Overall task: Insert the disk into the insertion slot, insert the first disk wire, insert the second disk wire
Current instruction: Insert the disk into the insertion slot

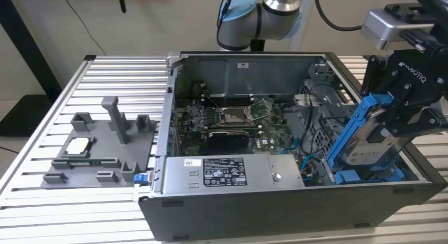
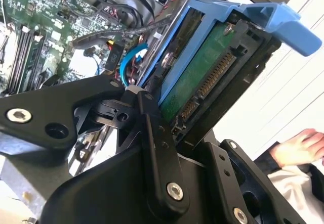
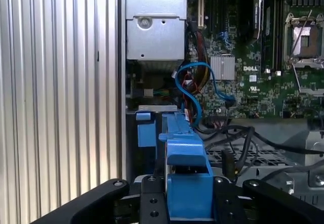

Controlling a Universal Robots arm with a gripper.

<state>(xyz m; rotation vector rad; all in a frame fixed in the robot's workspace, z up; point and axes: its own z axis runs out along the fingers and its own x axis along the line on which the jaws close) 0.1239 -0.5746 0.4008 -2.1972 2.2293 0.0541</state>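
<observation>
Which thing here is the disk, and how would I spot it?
Find the open computer case on the slatted table. At the exterior view's right end the gripper holds the disk, steeply tilted. Its bright blue frame sets it apart from the grey power-supply box.

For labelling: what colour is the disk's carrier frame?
Bright blue; the carrier frame shows best in the exterior view.

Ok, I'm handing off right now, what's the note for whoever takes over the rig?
Pincer: shut on the disk, which is held on edge, steeply tilted, inside the open computer case.
Insertion slot: at the disk's lower end.
Done: disk is picked up and at the slot.
Left: disk is not seated flat. Neither wire is in: the disk's connector is bare and the blue cable hangs loose.
</observation>
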